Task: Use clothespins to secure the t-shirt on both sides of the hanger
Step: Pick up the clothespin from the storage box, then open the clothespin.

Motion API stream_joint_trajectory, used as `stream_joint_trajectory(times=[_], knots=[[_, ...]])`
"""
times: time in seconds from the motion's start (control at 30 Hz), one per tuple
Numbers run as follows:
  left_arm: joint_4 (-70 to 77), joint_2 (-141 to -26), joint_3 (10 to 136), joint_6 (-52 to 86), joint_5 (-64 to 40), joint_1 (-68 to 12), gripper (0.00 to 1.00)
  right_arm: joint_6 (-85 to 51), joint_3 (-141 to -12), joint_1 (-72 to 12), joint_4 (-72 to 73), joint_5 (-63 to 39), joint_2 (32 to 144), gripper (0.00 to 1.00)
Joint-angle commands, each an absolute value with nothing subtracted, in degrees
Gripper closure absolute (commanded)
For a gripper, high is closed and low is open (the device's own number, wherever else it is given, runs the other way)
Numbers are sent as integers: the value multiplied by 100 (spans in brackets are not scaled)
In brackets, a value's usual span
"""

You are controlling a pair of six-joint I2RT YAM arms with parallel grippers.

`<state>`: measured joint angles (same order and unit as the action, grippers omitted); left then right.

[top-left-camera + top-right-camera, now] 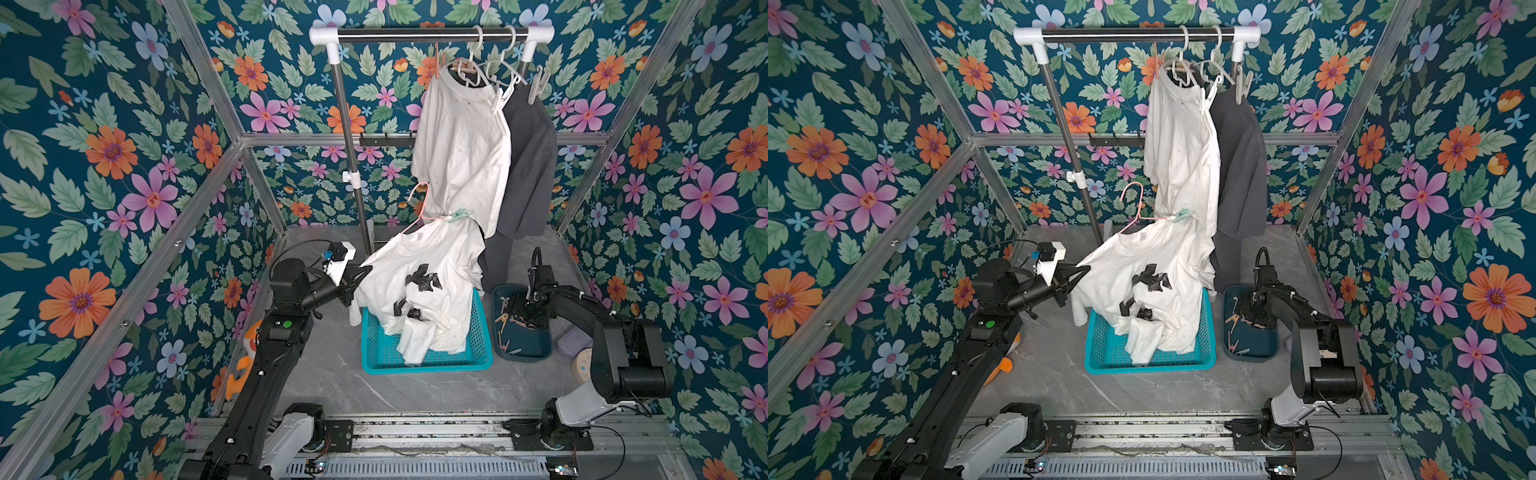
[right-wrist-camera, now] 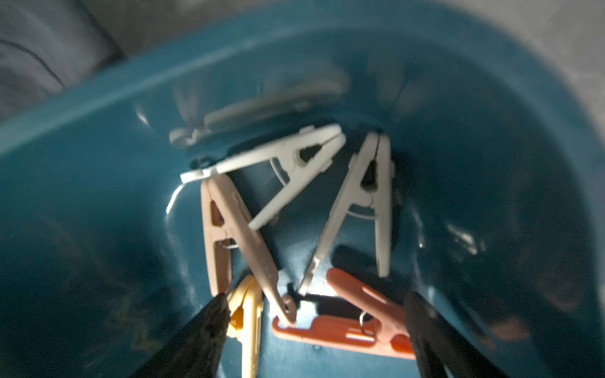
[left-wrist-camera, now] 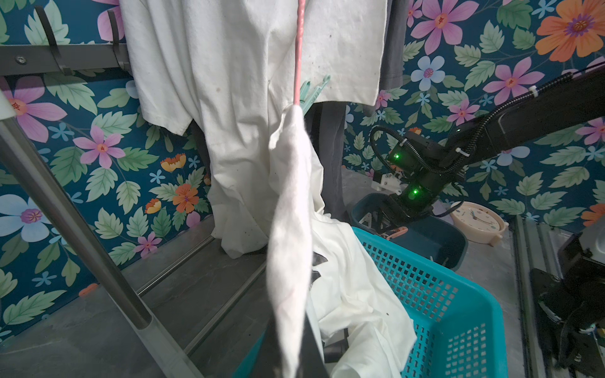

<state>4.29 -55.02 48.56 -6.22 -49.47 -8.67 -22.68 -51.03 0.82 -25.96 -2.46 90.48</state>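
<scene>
Loose clothespins (image 2: 327,330) lie in the teal tub (image 2: 98,108); a mint one (image 1: 459,215) pins t-shirt (image 1: 436,257) to hanger (image 3: 299,49)

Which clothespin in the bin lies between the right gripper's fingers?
The orange clothespin, lying across the gap of the open right gripper; the others are white, tan or yellow.

A robot lab cell dressed as a laundry corner is being shown: floral panels (image 1: 83,124) are being held by aluminium framing (image 1: 205,70) around a clothes rack (image 1: 415,35).
</scene>
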Motion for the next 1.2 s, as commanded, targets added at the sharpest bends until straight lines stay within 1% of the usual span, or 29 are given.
stream_joint_trajectory(times=[0.0, 0.2, 0.33, 0.47, 0.57, 0.6, 0.73, 0.87, 1.0, 1.17], knots=[[692, -5463, 4861, -611, -4973, -870, 100, -2465, -5043, 78, -2891, -369, 8995, 16], [694, -5484, 4863, -614, -4976, -870, 100, -2404, -4836, 3, -3141, -677, 8651, 16], [703, -5484, 4869, -591, -5007, -872, 100, -2293, -4894, -12, -3319, -554, 8587, 17], [702, -5458, 4861, -604, -5014, -874, 100, -2226, -5223, -16, -3654, -269, 8736, 19], [703, -5449, 4860, -626, -5012, -874, 100, -2129, -5377, -13, -3681, -151, 8887, 30], [703, -5449, 4869, -622, -5017, -879, 100, -2084, -5426, -11, -3663, -118, 8940, 31], [703, -5470, 4888, -617, -5013, -877, 100, -1934, -5583, -24, -3737, -86, 9087, 34], [698, -5467, 4872, -635, -5007, -880, 100, -1808, -5437, -78, -3613, -215, 9018, 34], [696, -5502, 4911, -628, -5027, -884, 100, -1724, -5490, -185, -3612, 39, 9186, 35], [694, -5511, 4913, -626, -5015, -887, 100, -1701, -5574, -244, -3559, 111, 9368, 40]])
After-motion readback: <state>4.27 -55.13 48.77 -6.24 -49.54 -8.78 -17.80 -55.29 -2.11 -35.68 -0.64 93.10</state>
